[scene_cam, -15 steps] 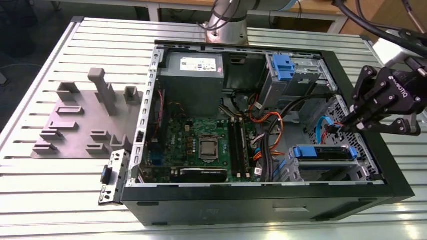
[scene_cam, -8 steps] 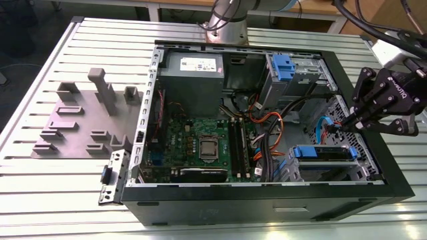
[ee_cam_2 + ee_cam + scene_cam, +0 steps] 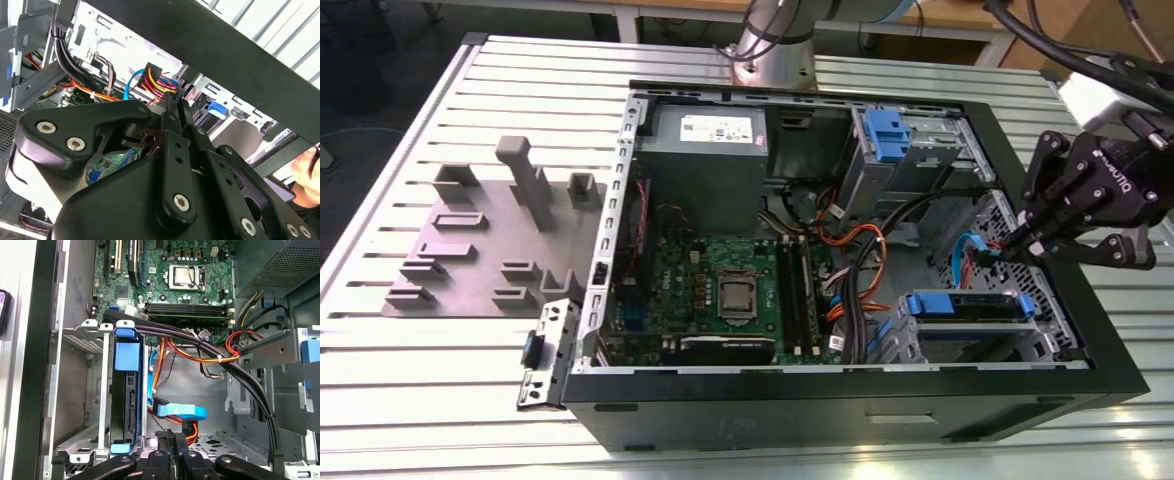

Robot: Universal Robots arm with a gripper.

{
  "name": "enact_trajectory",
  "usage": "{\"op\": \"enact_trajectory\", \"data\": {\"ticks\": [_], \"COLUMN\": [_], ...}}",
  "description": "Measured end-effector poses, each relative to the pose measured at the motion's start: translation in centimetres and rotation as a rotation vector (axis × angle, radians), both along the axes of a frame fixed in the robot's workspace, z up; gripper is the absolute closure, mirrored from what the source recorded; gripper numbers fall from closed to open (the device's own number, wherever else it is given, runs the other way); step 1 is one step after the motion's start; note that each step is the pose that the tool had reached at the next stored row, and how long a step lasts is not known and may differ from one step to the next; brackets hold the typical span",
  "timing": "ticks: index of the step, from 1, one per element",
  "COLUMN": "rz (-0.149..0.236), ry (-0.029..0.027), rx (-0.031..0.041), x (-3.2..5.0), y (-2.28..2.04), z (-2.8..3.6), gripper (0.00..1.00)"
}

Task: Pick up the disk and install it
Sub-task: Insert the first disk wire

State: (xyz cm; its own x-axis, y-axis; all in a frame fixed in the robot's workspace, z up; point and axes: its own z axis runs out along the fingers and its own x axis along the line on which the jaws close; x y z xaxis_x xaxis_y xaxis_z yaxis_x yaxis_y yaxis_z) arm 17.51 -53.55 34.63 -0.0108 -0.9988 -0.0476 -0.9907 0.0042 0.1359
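Observation:
The disk, held in its blue carrier, sits in the metal drive cage at the corner of the open computer case nearest the exterior view's right. In the first wrist view the disk shows edge-on in its bay, with the carrier's blue tab on top. My gripper hangs just above and beyond that cage, over the case's right wall. Its fingers are shut together with nothing between them. They also show pressed together in the second wrist view as the gripper points into the case.
A blue data cable and orange wires lie right under the fingertips. The case also holds a motherboard, a grey power supply and an upper bay with a blue latch. Grey fixtures stand on the slatted table. A person's hand is nearby.

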Motion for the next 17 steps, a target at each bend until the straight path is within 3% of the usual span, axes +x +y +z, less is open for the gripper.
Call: {"op": "enact_trajectory", "data": {"ticks": [3,9,14,15,17], "rz": [0.000,0.000,0.000,0.001,0.002], "ry": [-0.0125,-0.0526,-0.0833,-0.0886,-0.0969], "rx": [0.0000,-0.0004,-0.0088,-0.0140,-0.0412], "x": [-0.23,-1.00,-1.84,-2.00,-2.21], "y": [-0.12,-0.32,-0.33,-0.33,-0.34], "z": [-0.01,-0.01,-0.01,-0.01,-0.01], "gripper": [0.84,0.84,0.84,0.84,0.84]}}
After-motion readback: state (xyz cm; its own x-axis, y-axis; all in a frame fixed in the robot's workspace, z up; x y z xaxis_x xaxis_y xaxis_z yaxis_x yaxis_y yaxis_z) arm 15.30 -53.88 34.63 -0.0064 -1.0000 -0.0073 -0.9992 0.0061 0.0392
